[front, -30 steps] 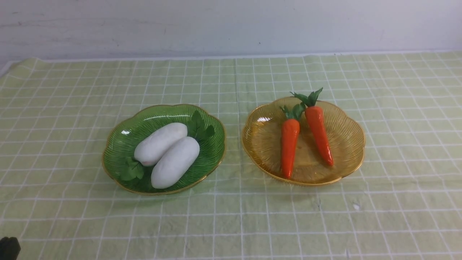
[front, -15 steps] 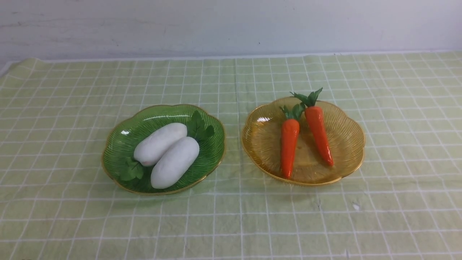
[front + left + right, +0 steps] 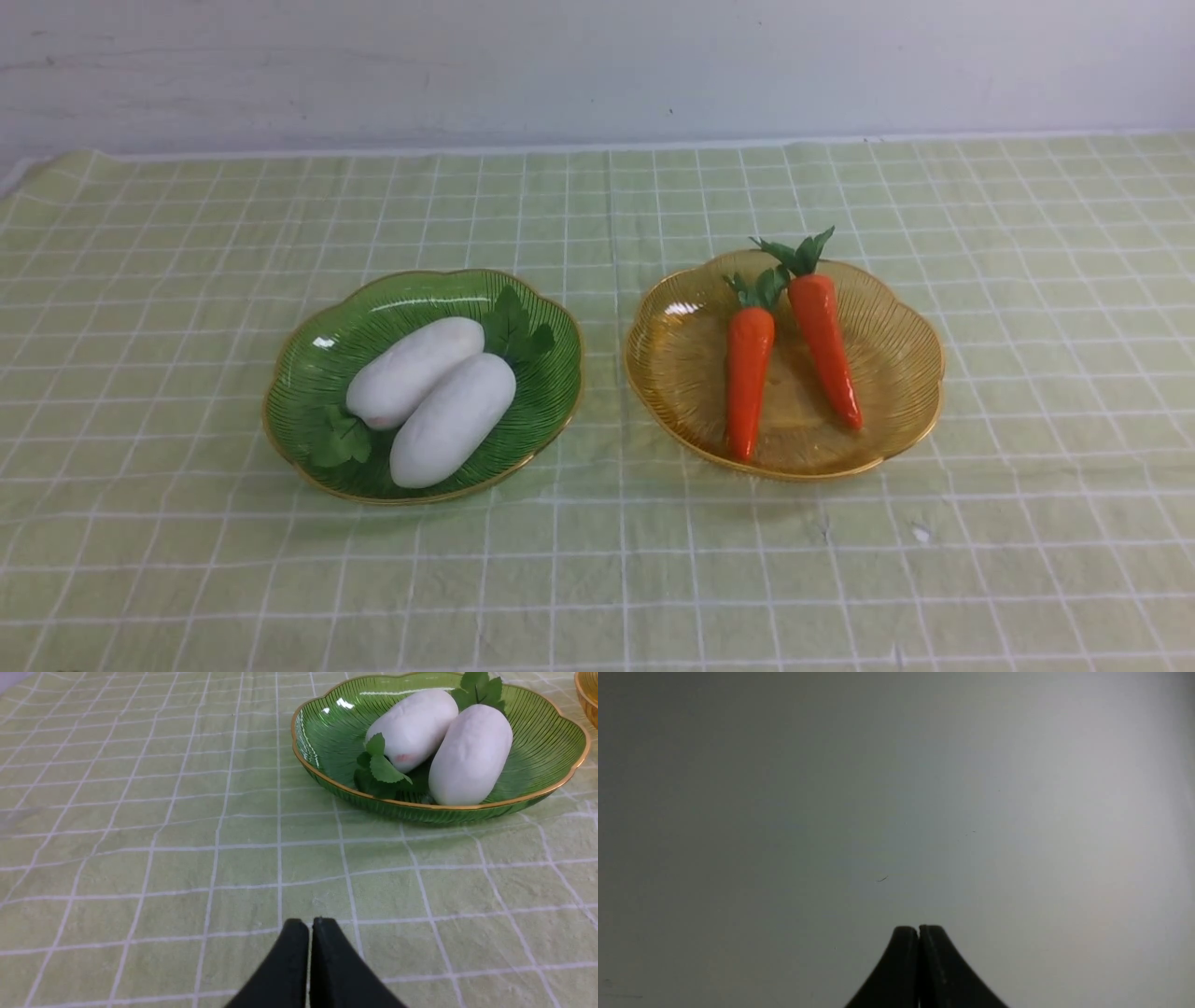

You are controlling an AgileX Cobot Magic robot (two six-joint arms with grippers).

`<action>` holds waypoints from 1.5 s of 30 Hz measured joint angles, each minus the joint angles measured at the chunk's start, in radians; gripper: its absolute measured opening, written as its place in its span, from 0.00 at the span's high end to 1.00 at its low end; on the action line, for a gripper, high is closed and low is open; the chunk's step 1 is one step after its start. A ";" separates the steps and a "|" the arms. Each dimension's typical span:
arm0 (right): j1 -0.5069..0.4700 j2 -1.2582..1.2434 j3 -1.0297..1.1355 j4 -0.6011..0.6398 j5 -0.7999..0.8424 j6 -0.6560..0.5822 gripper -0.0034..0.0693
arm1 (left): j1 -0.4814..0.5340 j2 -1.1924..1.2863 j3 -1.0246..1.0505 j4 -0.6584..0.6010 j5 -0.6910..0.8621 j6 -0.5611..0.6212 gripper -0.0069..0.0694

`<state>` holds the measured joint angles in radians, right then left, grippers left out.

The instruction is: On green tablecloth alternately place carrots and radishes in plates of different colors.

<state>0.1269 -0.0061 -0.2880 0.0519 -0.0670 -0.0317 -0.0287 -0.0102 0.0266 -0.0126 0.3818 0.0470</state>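
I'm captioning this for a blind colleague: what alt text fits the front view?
Two white radishes lie in a green plate, and two orange carrots lie in an amber plate beside it, on a green checked tablecloth.

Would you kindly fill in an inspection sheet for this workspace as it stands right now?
Surface: pale yellow-green cloth with white grid, slightly wrinkled, covering the table.
Job's things: two matte white radishes lie side by side, touching, in the translucent green ribbed plate; two glossy orange carrots lie in the amber-yellow ribbed plate, leafy tops at the far side. Plates stand apart, green on the robot's left.
Clutter: nothing seen.
End effectors: left end effector shut and empty, over bare cloth short of the green plate; right end effector shut and empty, facing a plain grey surface. Neither shows in the front view.
Cables: nothing seen.
Surroundings: plain pale wall behind the table.
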 joint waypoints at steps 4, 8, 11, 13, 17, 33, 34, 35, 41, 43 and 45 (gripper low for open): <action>-0.001 -0.002 0.001 -0.037 0.029 -0.048 0.97 | 0.000 0.000 0.000 -0.001 0.000 0.000 0.92; -0.051 -0.009 0.064 -0.114 0.219 -0.116 0.97 | 0.000 0.000 0.000 -0.001 0.000 0.000 0.92; -0.088 -0.009 0.128 -0.124 0.297 -0.118 0.97 | 0.000 0.000 0.000 -0.001 0.000 0.000 0.92; -0.123 -0.009 0.218 -0.122 0.349 -0.104 0.97 | 0.000 0.000 0.000 -0.001 0.000 0.000 0.92; -0.156 -0.008 0.312 -0.085 0.441 -0.035 0.97 | 0.000 0.000 0.000 -0.001 0.001 0.000 0.92; -0.158 -0.008 0.310 -0.084 0.448 -0.006 0.97 | 0.000 0.000 0.000 -0.001 0.001 0.000 0.92; -0.158 -0.008 0.310 -0.084 0.448 -0.006 0.97 | 0.000 0.000 0.000 -0.001 0.001 0.000 0.92; -0.158 -0.008 0.310 -0.084 0.448 -0.006 0.97 | 0.000 0.000 0.000 -0.001 0.001 0.000 0.92; -0.158 -0.008 0.310 -0.084 0.448 -0.006 0.97 | 0.000 0.000 0.000 -0.001 0.001 0.000 0.92; -0.158 -0.008 0.310 -0.084 0.448 -0.006 0.97 | 0.000 0.000 0.000 -0.001 0.001 0.000 0.92; -0.158 -0.008 0.310 -0.084 0.448 -0.006 0.97 | 0.000 0.000 0.000 -0.001 0.001 0.000 0.92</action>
<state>-0.0307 -0.0144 0.0220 -0.0317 0.3815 -0.0378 -0.0287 -0.0102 0.0266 -0.0134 0.3831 0.0470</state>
